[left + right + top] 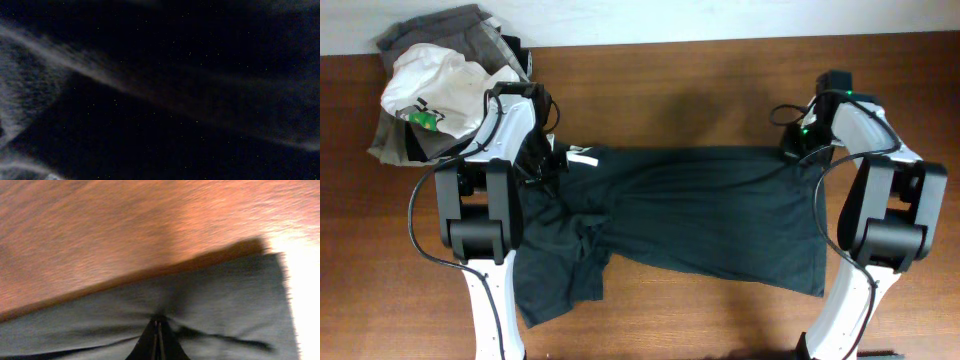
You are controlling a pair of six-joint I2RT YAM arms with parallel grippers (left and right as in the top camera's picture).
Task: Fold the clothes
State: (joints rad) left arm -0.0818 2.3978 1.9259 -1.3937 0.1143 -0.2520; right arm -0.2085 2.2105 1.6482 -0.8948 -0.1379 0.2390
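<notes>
The dark teal-black T-shirt (700, 215) lies spread across the wooden table (670, 90), with its collar and white tag at the left and its hem at the right. Its left part is bunched and wrinkled. My left gripper (545, 165) is down at the shirt's collar end. The left wrist view shows only dark cloth (175, 100) close to the lens, and the jaws are hidden. My right gripper (798, 150) is at the shirt's far right corner. In the right wrist view its jaws (158, 325) are shut on the puckered shirt edge (225, 305).
A white garment with a green mark (435, 85) lies on grey folded garments (450, 30) at the table's back left corner, just behind the left arm. Bare wood lies behind the shirt and at the front right.
</notes>
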